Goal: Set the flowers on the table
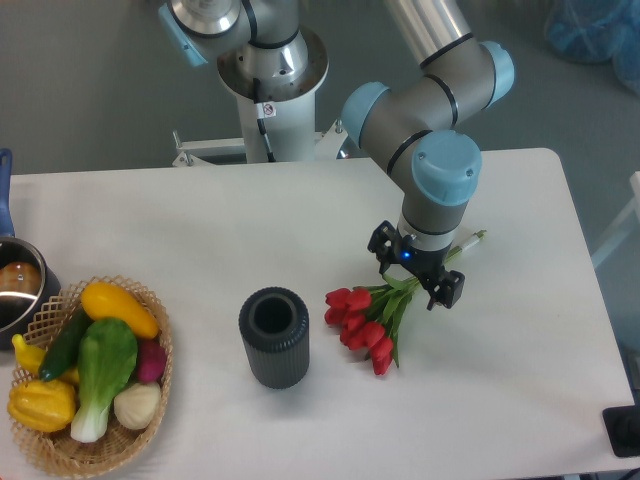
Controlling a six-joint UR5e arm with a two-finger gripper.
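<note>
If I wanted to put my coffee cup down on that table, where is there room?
The table is bare across its back, between the basket and the arm, and along the right edge beyond the flowers. It is crowded on the left around the basket, and in the middle, where cylinder, flowers and gripper sit close.

one tulip bunch, one dark cylinder, one vegetable basket, one pot

Our arm reaches in from the upper edge of the view, its grey links folding at blue-capped joints, and the wrist points straight down. Our pincer hangs beneath the wrist with its two dark fingers spread apart, nothing gripped between them. A small blue light glows on its body.
</note>
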